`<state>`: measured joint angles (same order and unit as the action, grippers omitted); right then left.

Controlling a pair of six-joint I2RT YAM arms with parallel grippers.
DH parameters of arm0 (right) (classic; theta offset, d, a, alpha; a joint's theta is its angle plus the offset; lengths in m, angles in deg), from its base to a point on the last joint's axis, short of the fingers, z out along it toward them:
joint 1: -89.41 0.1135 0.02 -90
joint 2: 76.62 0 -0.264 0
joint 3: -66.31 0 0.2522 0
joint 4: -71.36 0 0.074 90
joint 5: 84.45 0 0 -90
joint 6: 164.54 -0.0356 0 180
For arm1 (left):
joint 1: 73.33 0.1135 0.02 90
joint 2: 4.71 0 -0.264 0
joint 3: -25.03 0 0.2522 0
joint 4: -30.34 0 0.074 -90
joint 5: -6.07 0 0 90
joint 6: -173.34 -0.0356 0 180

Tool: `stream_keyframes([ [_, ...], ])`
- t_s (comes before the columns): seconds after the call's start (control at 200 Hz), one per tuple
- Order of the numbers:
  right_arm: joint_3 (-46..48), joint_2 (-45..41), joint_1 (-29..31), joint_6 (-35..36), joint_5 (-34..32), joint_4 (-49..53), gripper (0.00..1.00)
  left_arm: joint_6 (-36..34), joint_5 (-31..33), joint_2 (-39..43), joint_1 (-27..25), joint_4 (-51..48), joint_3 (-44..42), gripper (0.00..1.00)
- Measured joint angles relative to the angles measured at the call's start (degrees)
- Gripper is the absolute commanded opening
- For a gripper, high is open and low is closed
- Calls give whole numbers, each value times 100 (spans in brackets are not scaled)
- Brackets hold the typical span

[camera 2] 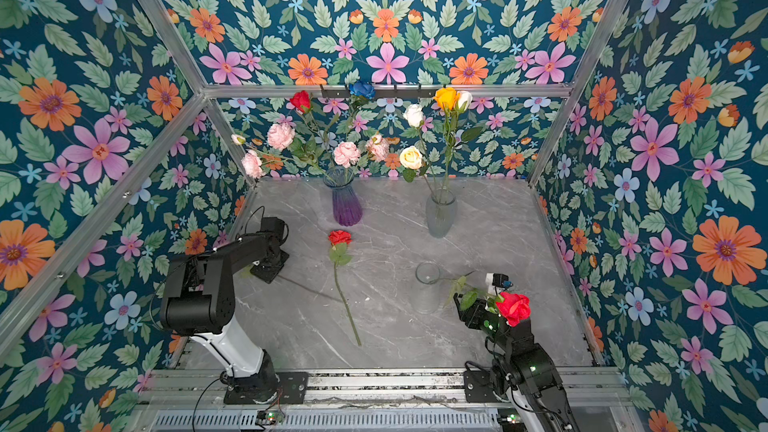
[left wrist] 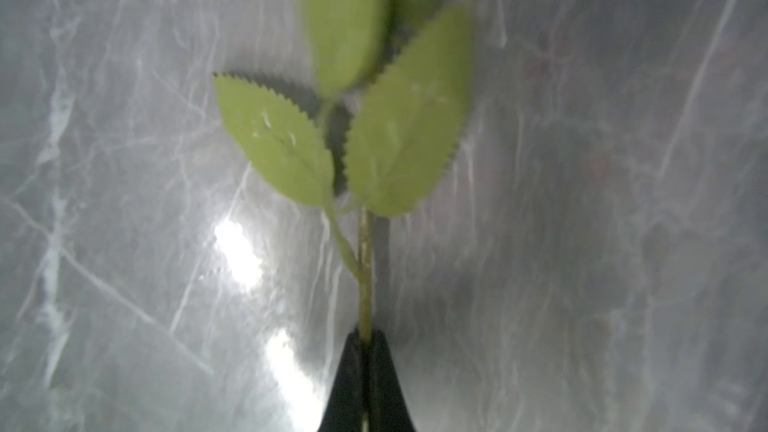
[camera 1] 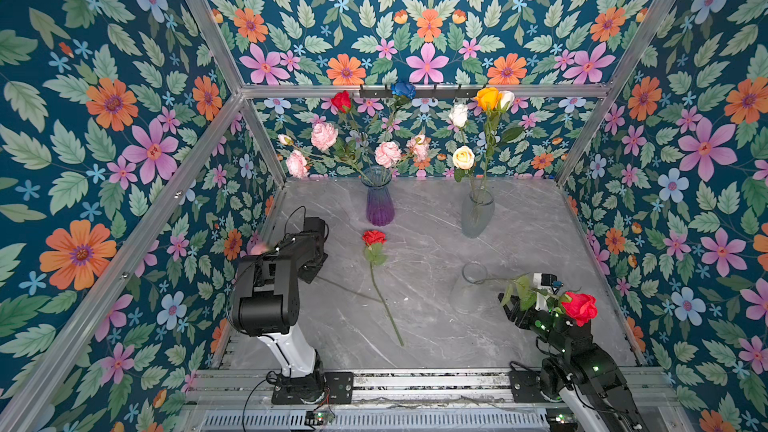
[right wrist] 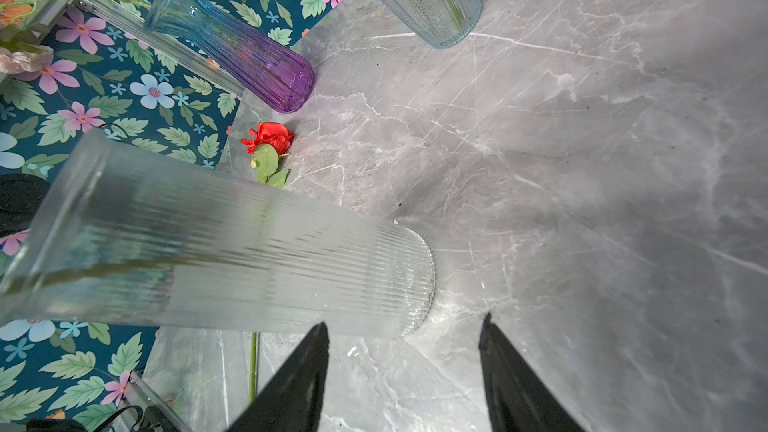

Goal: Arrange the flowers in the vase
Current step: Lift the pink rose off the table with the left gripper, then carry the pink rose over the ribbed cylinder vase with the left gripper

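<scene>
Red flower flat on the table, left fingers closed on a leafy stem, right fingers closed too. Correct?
No: the right fingers stand open, gripping nothing, as the right wrist view shows. The red flower does lie flat on the table, and the left fingers are closed on a leafy stem.

the stem (left wrist: 365, 284) in the left hand (left wrist: 365, 337) runs off frame, its upper leaf (left wrist: 345, 22) blurred.

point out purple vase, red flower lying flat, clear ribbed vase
purple vase (camera 1: 380, 207): in a top view, body
lying red flower (camera 1: 373, 237): in a top view, bloom
clear ribbed vase (right wrist: 257, 259): right wrist view, side wall
</scene>
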<state>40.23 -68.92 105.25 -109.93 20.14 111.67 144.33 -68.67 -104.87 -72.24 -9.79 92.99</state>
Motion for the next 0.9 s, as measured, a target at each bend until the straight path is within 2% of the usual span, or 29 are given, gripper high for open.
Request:
stream_keyframes([
  [0.13, 0, 22, 0, 0, -2, 0, 59, -9, -199, 413, 125, 411, -282, 0],
  [0.19, 0, 37, 2, 0, -2, 0, 59, -9, -439, 721, 153, 164, -376, 0],
  [0.255, 0, 37, 2, 0, 0, 0, 59, 7, -511, 1246, 146, -13, -417, 0],
  [0.4, 2, 42, 2, 0, 0, -2, 59, -31, -573, 2820, 133, 243, -474, 0],
  [0.52, 2, 136, 2, 2, 22, -17, 59, -479, -595, 4133, 138, 710, -638, 0],
  [0.65, 2, 271, 2, 2, 24, -55, 59, -1178, -778, 4863, 90, 1174, -243, 0],
  [0.785, 2, 260, 2, 2, 22, -63, 59, -1665, -1185, 5217, -356, 1755, 192, 0],
  [0.9, 2, 221, 0, 0, 17, -66, 59, -1976, -1318, 5241, -1360, 2347, 485, 0],
])
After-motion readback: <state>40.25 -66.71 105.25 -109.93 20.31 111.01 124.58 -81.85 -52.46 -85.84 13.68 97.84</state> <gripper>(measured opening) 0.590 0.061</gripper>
